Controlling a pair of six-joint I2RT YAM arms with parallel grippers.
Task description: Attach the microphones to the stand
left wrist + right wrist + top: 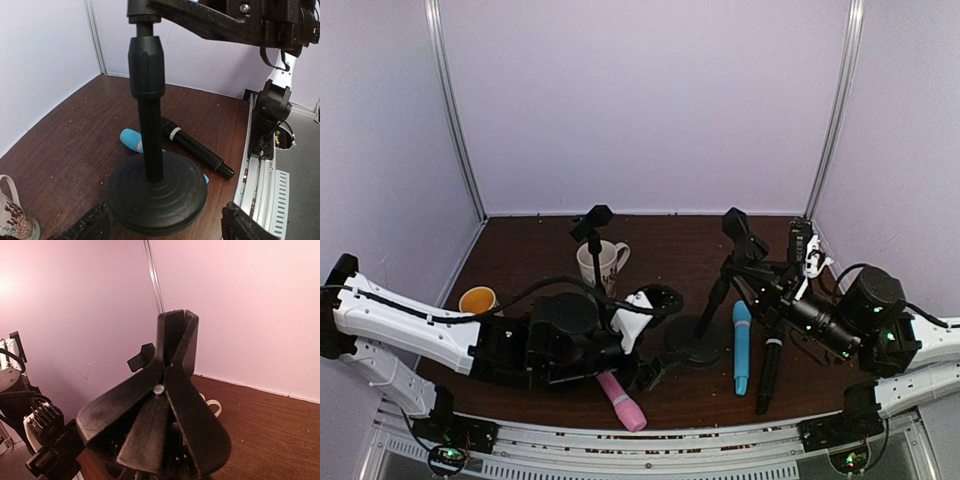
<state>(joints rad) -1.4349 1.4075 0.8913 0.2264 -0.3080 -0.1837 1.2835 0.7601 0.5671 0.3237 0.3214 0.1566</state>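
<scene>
Left gripper [165, 221] jaws apart, flanking stand base [157, 192]. Right gripper [760, 280] at stand clip [172, 390], probably squeezing it; can't tell. Pink microphone [622, 400], blue microphone [742, 345] and black microphone [768, 375] lie flat, lower centre-right of the top view. They look light, rigid, slick; grab mid-barrel.

A pink microphone [623, 402], blue microphone [741, 350] and black microphone [767, 378] show.

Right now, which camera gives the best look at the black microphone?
The left wrist view: the black microphone lies in plain sight behind the stand's base, silver ring showing. The top view shows it partly under the right arm. The right wrist view misses it.
</scene>
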